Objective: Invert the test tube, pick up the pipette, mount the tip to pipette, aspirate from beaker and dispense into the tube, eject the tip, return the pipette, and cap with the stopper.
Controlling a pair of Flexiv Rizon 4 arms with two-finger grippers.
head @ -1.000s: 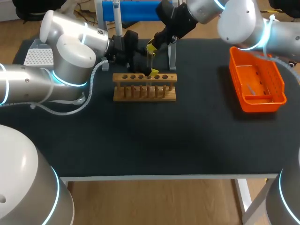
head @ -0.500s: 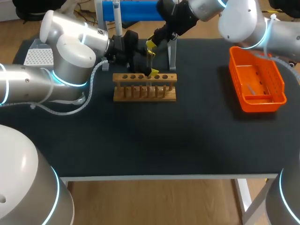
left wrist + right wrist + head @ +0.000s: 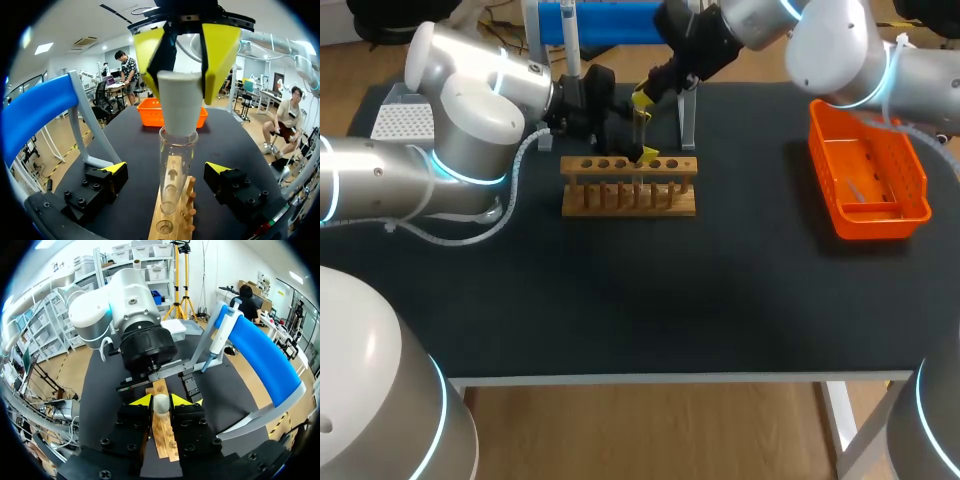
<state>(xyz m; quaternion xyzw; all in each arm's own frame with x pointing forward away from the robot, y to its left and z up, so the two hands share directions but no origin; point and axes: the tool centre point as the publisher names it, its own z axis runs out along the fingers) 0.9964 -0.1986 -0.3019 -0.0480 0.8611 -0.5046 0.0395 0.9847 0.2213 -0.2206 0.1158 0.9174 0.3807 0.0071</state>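
**Stopper at tube mouth; capping not yet complete**

In the head view, the rack (image 3: 628,185) stood in the upper middle of the frame. The tube (image 3: 172,190) stood upright in it, between the left gripper's (image 3: 166,170) wide-open fingers, which did not touch it. Directly above, on the same vertical axis, the right gripper (image 3: 161,401) was clamped on the stopper (image 3: 179,107), whose lower end was at the tube's mouth. Seating it appeared to need a straight downward push.
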